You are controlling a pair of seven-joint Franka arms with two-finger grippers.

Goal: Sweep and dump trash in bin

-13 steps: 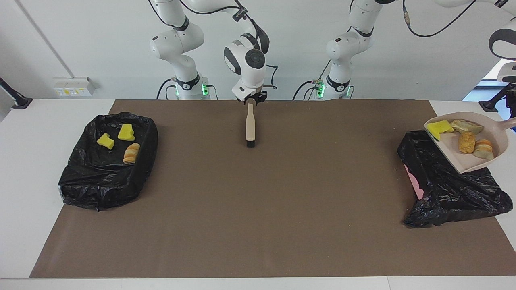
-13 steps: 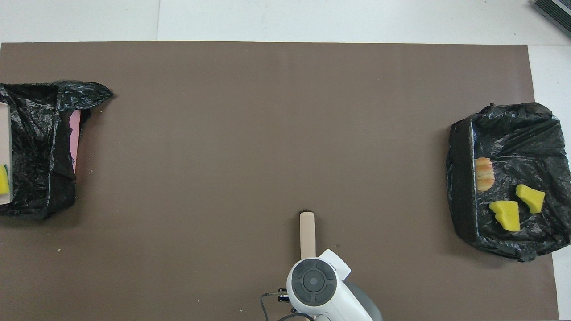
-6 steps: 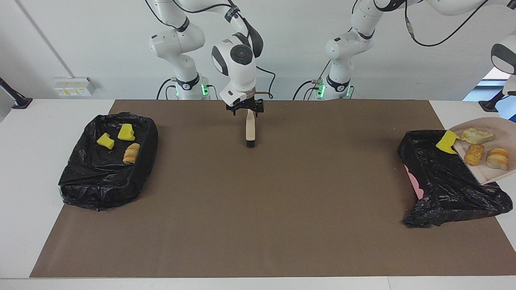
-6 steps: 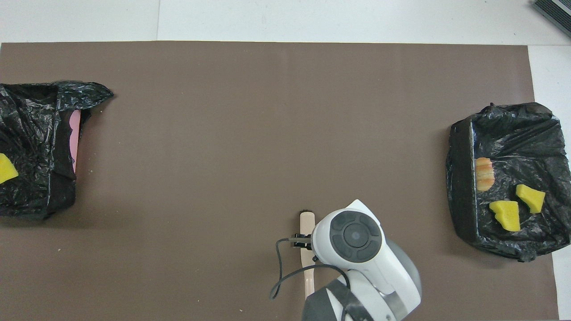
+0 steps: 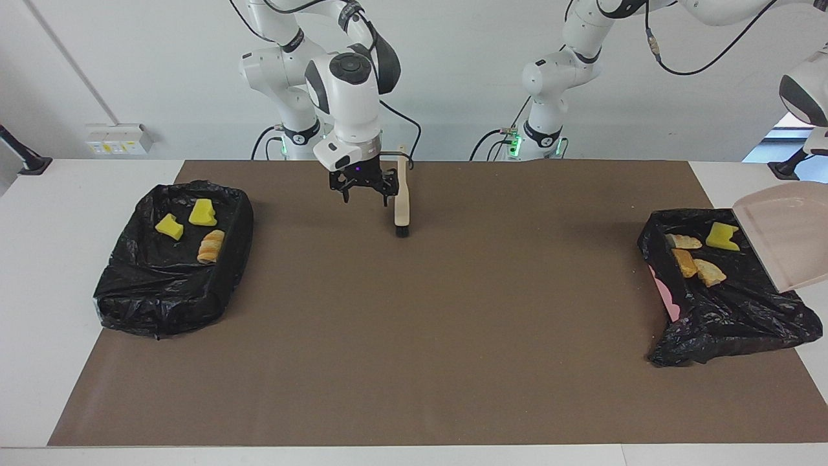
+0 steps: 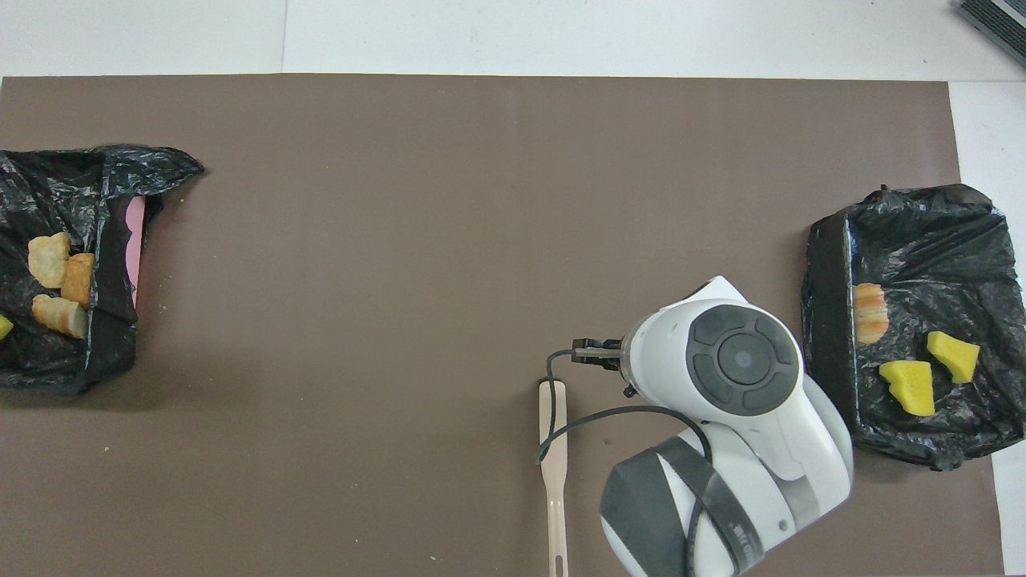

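Observation:
The beige dustpan (image 5: pixel 786 236) hangs tilted over the black-bagged bin (image 5: pixel 731 317) at the left arm's end, its handle and my left gripper past the frame's edge. Trash lies in that bin: a yellow sponge piece (image 5: pixel 721 235), a pale lump (image 5: pixel 684 241) and two orange-brown pieces (image 5: pixel 709 272) (image 6: pixel 78 279). My right gripper (image 5: pixel 364 192) hangs open and holds nothing, over the mat beside the beige brush (image 5: pixel 402 200) (image 6: pixel 553 449), on the side toward the right arm's end. The brush lies flat on the mat.
A second black-bagged bin (image 5: pixel 174 285) (image 6: pixel 922 216) at the right arm's end holds two yellow sponge pieces (image 5: pixel 202 212) and a bread-like roll (image 5: pixel 211 246). The brown mat (image 5: pixel 453 323) covers most of the white table. A pink bin wall (image 5: pixel 666 294) shows under the bag.
The dustpan tipped further and its trash slid into the bin at the left arm's end. My right gripper let go of the brush, opened, and moved toward the right arm's end.

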